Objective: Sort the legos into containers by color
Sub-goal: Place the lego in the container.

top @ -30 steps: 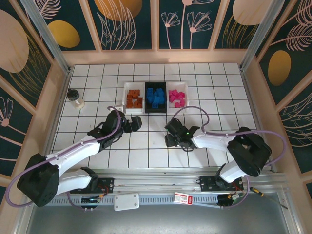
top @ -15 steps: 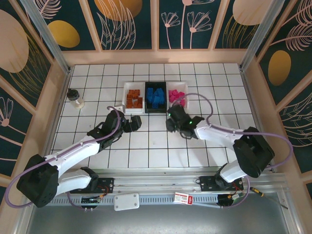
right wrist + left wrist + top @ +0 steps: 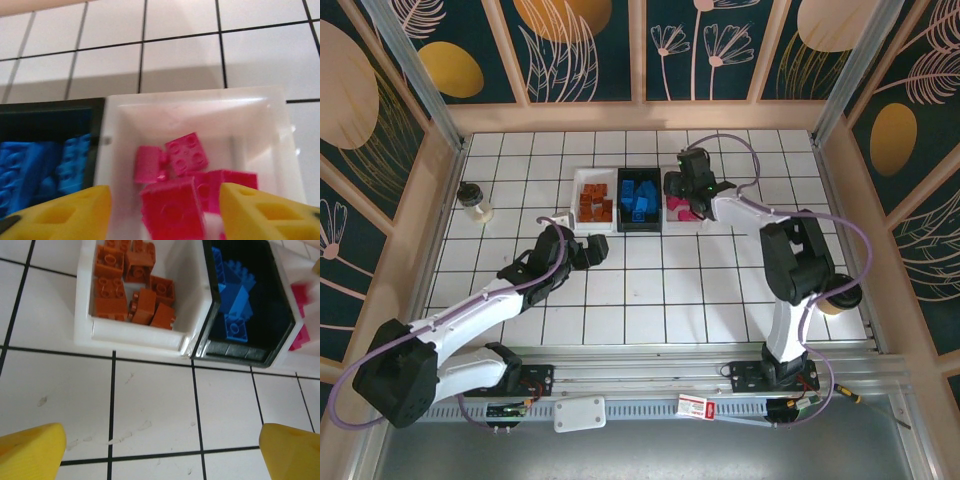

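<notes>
Orange bricks (image 3: 132, 295) are heaped in the left tray (image 3: 135, 335). Blue bricks (image 3: 235, 300) fill the black tray (image 3: 240, 351) pressed up against it, and pink bricks (image 3: 187, 152) lie in the right tray (image 3: 195, 107). That's three trays in a row at the far middle of the bench (image 3: 640, 300), and every brick I can see sits in one, colours unmixed.

The right end effector (image 3: 162, 212) hangs over the right tray with its fingers apart. One pink brick shows blurred between them with a gap on each side, so it is not gripped. The left end effector (image 3: 160, 455) is spread wide over bare tile just short of the left tray, holding nothing.

A second ago the right arm was folded low over the mid-bench tiles. Half a second ago it was nearer the trays, and now it's stretched right out to the right tray. The left arm hasn't budged.

The bench is white tile with dark grout, and a small jar (image 3: 475, 200) stands well off to the left. Wood-framed walls in dark teal with leaf and flower prints close it in.
</notes>
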Tool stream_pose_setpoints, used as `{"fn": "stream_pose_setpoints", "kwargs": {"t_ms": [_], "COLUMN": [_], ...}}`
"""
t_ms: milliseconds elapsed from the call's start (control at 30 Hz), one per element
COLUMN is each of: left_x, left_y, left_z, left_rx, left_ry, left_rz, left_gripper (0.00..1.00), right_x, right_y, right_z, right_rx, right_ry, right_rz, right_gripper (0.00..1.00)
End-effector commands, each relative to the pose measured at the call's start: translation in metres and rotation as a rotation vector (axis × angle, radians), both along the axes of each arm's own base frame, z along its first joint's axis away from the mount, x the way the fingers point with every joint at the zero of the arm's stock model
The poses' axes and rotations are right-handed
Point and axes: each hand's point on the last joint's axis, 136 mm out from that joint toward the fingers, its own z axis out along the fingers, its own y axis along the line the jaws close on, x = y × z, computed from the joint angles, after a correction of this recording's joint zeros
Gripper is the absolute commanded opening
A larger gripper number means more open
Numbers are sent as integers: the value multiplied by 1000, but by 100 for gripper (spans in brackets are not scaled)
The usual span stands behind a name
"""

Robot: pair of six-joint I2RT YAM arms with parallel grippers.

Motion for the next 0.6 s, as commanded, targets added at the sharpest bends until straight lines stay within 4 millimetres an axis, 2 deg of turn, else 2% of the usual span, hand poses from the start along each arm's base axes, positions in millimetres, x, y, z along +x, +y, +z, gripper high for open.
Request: {"fn": "stream_pose_setpoints", "kwargs": {"t_ms": [0,100,200,367,400,433,467,533,567], "left_x": [17,28,41,66,74,82,93,115,125], "left_y": [5,11,29,51,54,57,64,83,99], "left_z": [39,65,93,127,131,133,133,125,118], "left_rx": [-2,-1,13,149,182,215,245,283,291], "left_ry": [-112,-195,-312,-507,-523,-527,-520,-488,-465], "left_rz": [58,109,228,350,362,368,382,389,407], "left_gripper": [99,98,98,98,98,98,98,99,99], "right_x": [8,-11,-34,-63,-67,-71,-78,-87,-92], "right_y": [5,3,-5,-36,-45,-51,-57,-67,-73], "right_z": [45,71,87,88,86,86,85,90,92], "right_rx": [82,153,179,166,154,148,150,161,166], "right_ry": [-104,-185,-264,-315,-319,-337,-355,-404,-428], "right_rz": [-5,-2,-11,-117,-143,-163,-175,-191,-209], "right_gripper": [65,67,69,76,77,84,99,99,99]}}
